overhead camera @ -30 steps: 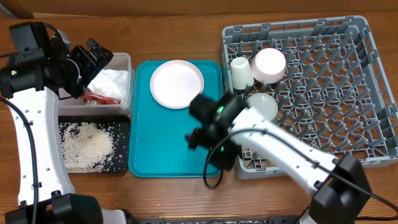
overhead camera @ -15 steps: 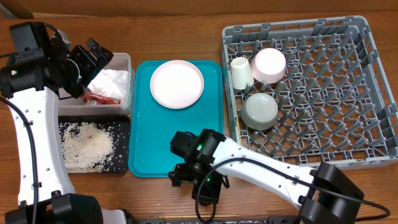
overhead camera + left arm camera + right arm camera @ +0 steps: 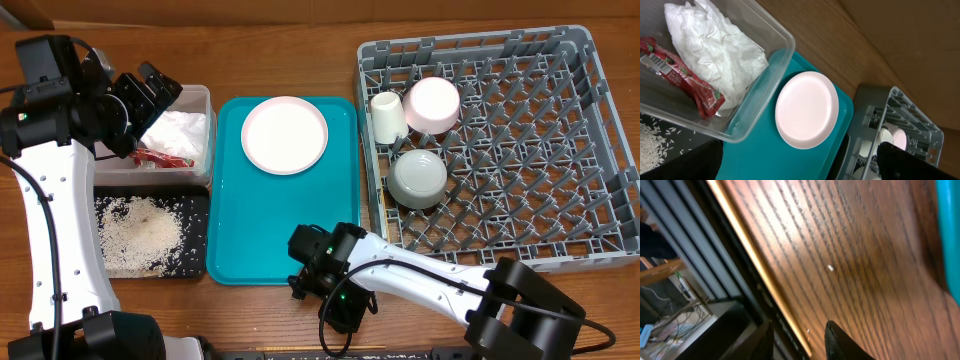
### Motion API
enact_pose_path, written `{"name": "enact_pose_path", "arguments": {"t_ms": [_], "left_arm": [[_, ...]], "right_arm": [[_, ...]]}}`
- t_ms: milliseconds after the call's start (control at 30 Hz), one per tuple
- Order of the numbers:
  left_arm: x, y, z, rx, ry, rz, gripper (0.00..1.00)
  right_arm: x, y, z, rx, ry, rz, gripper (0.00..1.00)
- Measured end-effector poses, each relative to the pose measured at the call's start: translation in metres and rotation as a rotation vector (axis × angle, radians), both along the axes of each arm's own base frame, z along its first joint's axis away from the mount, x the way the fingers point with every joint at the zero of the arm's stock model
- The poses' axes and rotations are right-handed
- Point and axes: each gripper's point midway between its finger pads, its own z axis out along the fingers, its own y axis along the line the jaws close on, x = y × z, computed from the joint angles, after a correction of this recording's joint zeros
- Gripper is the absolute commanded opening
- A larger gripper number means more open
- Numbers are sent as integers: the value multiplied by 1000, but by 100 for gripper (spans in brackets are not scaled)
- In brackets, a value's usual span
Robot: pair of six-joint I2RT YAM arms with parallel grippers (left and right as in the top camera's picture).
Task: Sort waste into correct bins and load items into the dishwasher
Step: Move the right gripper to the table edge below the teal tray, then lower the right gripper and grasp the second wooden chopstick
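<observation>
Two arms reach over the tabletop (image 3: 290,50). The left fingers (image 3: 150,92) hang spread wide with nothing between them, above the left end of the clear tub (image 3: 206,100). Directly below them and a little to their right, inside the tub, lies the crumpled napkin (image 3: 185,130). The red wrapper (image 3: 160,157) lies against the napkin's near side. On the base side of these fingers, touching the tub's near wall, sits the black tray (image 3: 197,205), with rice (image 3: 140,235) heaped and scattered in it.

The right fingers (image 3: 842,342) are low over bare wood, just off the near edge of the teal tray (image 3: 270,220) and close to the tabletop's front edge. They stand part-way apart and hold nothing. In the right wrist view a single grain (image 3: 830,268) lies on the wood ahead of them, clear of both tips, and the teal tray's edge shows at the far right.

The plate (image 3: 285,135) rests flat on the far half of the teal tray. It is well apart from the right fingers and sits past the tub's right wall as seen from the left fingers.

The rack (image 3: 560,60) stands beside the teal tray, well apart from both pairs of fingers. In the corner of it nearest the plate, the cup (image 3: 388,117) and the pink bowl (image 3: 433,103) sit side by side. The grey bowl (image 3: 417,178) sits just on the near side of them.
</observation>
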Motion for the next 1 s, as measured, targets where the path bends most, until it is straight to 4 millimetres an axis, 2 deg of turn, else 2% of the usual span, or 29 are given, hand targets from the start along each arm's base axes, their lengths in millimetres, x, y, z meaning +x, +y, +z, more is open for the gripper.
{"name": "enact_pose_path", "arguments": {"t_ms": [133, 300, 433, 600, 800, 1000], "left_arm": [[0, 0, 0, 0, 0, 0, 100], [0, 0, 0, 0, 0, 0, 100], [0, 0, 0, 0, 0, 0, 100], [0, 0, 0, 0, 0, 0, 100], [0, 0, 0, 0, 0, 0, 100], [0, 0, 0, 0, 0, 0, 100]], "right_arm": [[-5, -5, -15, -5, -2, -9, 31], [-24, -15, -24, -42, 10, 36, 31], [-35, -13, -25, -43, 3, 82, 32], [-39, -12, -24, -46, -8, 103, 41], [-38, -13, -24, -58, -31, 118, 40], [-42, -25, -16, -112, 0, 119, 40]]}}
